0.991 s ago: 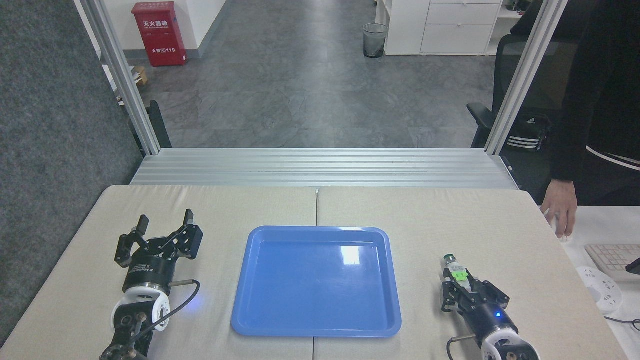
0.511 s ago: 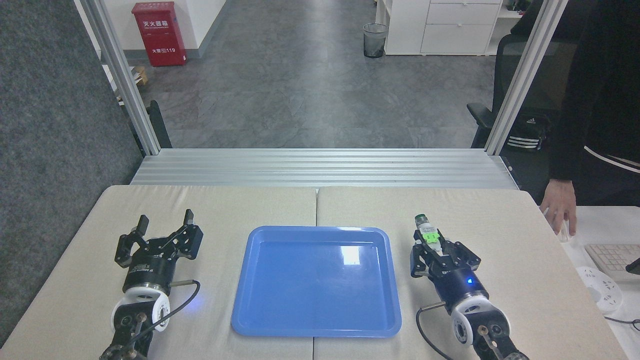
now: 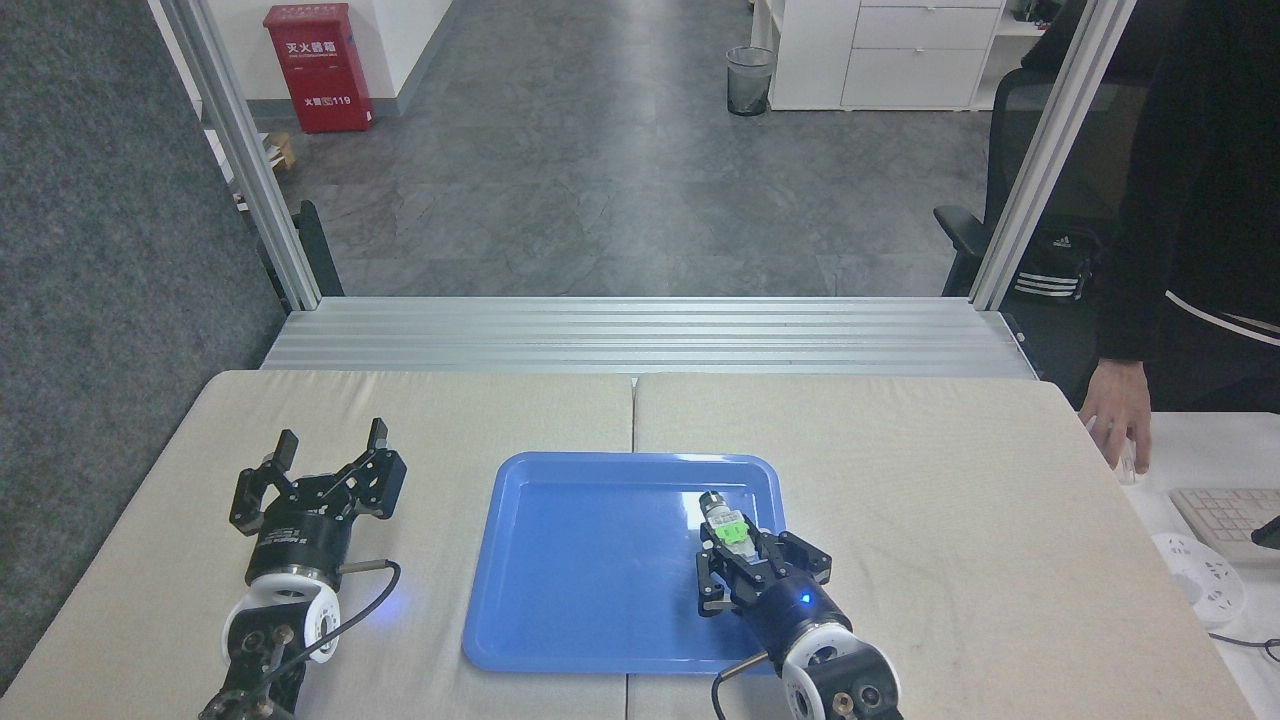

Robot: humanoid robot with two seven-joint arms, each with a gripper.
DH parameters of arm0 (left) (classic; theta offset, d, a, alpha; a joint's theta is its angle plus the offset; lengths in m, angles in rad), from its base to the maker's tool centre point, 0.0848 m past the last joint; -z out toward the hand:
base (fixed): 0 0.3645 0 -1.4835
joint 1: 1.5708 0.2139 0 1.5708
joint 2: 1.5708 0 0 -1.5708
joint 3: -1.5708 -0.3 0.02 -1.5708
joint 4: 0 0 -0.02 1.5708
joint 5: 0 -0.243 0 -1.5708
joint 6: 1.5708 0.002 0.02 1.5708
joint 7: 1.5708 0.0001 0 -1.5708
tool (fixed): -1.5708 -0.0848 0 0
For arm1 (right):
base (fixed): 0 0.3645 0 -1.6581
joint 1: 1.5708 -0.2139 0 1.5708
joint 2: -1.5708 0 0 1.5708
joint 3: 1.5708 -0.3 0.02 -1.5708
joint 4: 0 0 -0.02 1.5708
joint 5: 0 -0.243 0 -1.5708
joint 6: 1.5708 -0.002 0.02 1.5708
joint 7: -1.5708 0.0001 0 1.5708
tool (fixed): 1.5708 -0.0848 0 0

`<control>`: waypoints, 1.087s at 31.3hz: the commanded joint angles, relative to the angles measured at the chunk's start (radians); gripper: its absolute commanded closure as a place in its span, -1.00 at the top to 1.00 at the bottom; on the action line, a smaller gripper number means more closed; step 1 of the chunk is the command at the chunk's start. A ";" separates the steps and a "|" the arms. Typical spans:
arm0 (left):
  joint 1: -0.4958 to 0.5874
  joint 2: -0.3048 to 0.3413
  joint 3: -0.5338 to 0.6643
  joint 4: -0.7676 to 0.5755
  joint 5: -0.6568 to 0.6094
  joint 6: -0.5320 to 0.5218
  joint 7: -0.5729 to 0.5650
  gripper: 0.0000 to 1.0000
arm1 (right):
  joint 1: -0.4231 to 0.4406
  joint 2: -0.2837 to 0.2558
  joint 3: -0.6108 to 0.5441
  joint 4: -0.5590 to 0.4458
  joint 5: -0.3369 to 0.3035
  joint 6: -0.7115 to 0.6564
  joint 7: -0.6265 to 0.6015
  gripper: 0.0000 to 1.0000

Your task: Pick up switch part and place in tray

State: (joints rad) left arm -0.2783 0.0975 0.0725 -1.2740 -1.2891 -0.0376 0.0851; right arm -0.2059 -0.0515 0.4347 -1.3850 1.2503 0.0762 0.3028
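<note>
The blue tray (image 3: 590, 560) lies flat in the middle of the beige table. My right gripper (image 3: 738, 548) is over the tray's right part, shut on the switch part (image 3: 725, 522), whose green block and dark silver-ringed end stick out beyond the fingers, pointing away from me. Whether the part touches the tray floor cannot be told. On the left side of the table my left gripper (image 3: 330, 445) rests open, its two fingers spread with nothing between them, well left of the tray.
A person stands at the right edge with a hand (image 3: 1118, 415) on a mouse beside a keyboard (image 3: 1225, 520). An aluminium rail bed (image 3: 640, 335) runs along the table's far edge, with upright posts at both ends.
My right gripper has carried the switch part leftward from the bare table right of the tray to over the tray's right part. The left arm has not moved.
</note>
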 commanded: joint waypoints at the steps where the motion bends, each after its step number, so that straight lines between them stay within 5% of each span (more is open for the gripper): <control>1: 0.004 -0.001 0.001 -0.004 -0.001 0.001 -0.001 1.00 | 0.008 0.108 0.102 0.064 0.035 0.043 0.029 -1.00; 5: 0.004 -0.001 0.001 -0.004 0.001 0.001 -0.001 1.00 | -0.009 0.108 0.098 0.089 0.035 0.088 0.035 -1.00; 11: 0.002 0.001 0.001 -0.004 0.001 0.001 -0.001 1.00 | -0.024 0.108 0.095 0.103 0.026 0.122 0.035 0.55; 15: 0.004 0.001 0.001 -0.004 0.001 0.001 -0.001 1.00 | -0.024 0.113 0.059 0.104 0.018 0.122 0.022 0.88; 20: 0.004 0.001 0.001 -0.004 0.001 0.001 -0.001 1.00 | -0.052 0.139 -0.007 0.103 -0.029 0.120 -0.057 0.95; 26: 0.004 -0.001 0.001 -0.004 0.001 0.001 -0.001 1.00 | -0.113 0.113 -0.109 0.104 -0.077 0.108 -0.312 0.95; 34: 0.002 0.001 0.006 -0.002 0.002 0.001 -0.001 1.00 | -0.168 -0.192 -0.195 0.213 -0.100 0.010 -0.479 0.94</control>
State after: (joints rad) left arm -0.2749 0.0974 0.0735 -1.2772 -1.2885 -0.0373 0.0850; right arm -0.3136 -0.0029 0.3912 -1.2814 1.1915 0.1378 -0.0622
